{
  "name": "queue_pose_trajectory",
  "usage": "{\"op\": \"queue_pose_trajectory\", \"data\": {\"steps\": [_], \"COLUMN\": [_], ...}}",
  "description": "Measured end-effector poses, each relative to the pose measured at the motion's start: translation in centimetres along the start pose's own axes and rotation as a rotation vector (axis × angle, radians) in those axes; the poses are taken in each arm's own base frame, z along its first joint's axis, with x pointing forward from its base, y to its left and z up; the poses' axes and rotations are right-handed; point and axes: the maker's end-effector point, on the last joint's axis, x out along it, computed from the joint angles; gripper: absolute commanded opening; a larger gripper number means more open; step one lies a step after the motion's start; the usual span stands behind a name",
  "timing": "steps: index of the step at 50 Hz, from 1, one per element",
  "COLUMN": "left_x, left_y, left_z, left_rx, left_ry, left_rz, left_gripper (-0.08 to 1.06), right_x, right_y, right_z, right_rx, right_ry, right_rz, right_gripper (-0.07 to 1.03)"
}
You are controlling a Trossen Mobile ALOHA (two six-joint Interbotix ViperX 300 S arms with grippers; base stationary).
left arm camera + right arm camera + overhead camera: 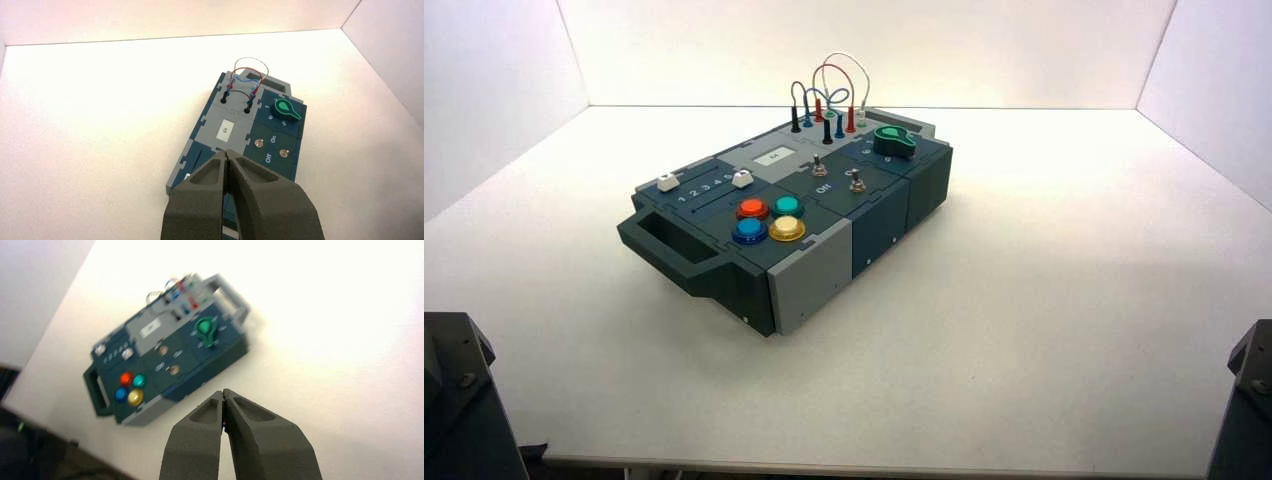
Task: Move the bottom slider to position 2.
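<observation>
1. The left claw (226, 152) has its two dark fingers together, tips meeting; its arm is at the near left of the bench (1024, 330), apart from the box.
2. The right claw (223, 392) is likewise closed, fingertips touching, its arm at the near right.
3. The bottom slider (742, 179), a small white squarish plastic knob, sits on the dark blue-grey panel, near the round red button (752, 209) and the round green button (787, 206). Neither claw touches it.
4. A row of small white digits (706, 188) runs between it and the matching white upper slider (668, 182).
</observation>
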Motion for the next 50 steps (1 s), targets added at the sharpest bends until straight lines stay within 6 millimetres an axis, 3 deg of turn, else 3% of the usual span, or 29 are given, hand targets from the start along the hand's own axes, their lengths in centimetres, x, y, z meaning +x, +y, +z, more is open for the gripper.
{"op": "queue_pose_trajectory", "data": {"steps": [16, 32, 50], "left_x": [-0.2, -2.7, -2.7], "left_y": [0.7, 2.3, 2.8], "left_z": [-1.7, -1.6, -2.7], "left_rx": [0.045, 0.041, 0.022], "left_ry": [0.071, -0.004, 0.005], "left_rz": [0.035, 0.129, 0.153], "left_gripper": [-0.03, -0.03, -0.03], "right_x": [5.8, 11.1, 18.8], "right_y": [3.8, 6.1, 9.9], "right_z": [2.0, 2.0, 2.8], "right_rx": [-0.089, -0.139, -0.212], "right_ry": [0.139, 0.245, 0.352], "right_rz": [0.071, 0.089, 0.116], "right_gripper": [-0.02, -0.02, -0.02]}}
